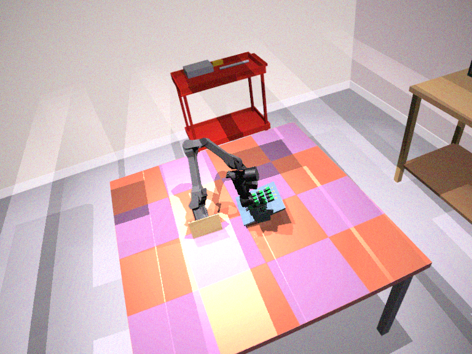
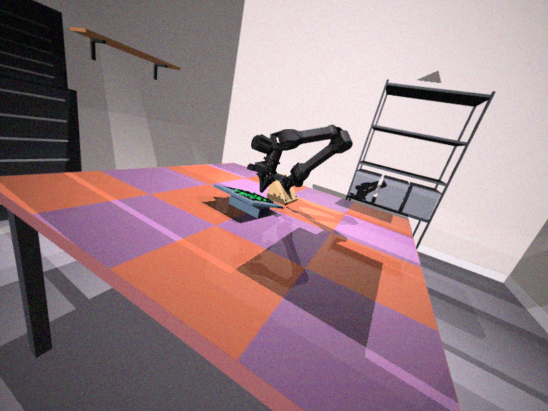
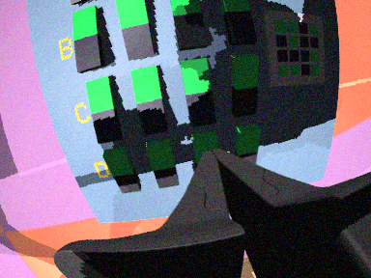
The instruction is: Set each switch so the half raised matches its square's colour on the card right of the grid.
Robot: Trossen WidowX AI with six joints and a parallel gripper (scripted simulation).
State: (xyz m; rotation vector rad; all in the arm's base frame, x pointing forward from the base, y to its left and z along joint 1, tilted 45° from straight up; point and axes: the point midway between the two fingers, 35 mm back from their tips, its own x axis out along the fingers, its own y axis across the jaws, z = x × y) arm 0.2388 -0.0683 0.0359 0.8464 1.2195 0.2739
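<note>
Showing sixteen switches [image 3: 137,25], one card [image 3: 296,48], closed empty fingers.

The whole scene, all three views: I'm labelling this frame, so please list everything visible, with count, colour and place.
Table: one, orange and pink checked top, dark legs, centre.
Switch panel: one, light blue, on the table under the pincer.
Switches: a four-column grid, green and dark grey halves, rows lettered A to D.
Card: one, small, green and dark squares, beside the grid.
Tan block: one, at the arm's foot.
Cart: one, red, by the far wall, carrying a grey box.
Wooden table: one, tan, right edge.
Shelf rack: one, dark metal, by the wall.
Wall shelf: one, wooden.
Arm: one, dark grey.
Pincer: one, shut, empty, over row D.
</note>
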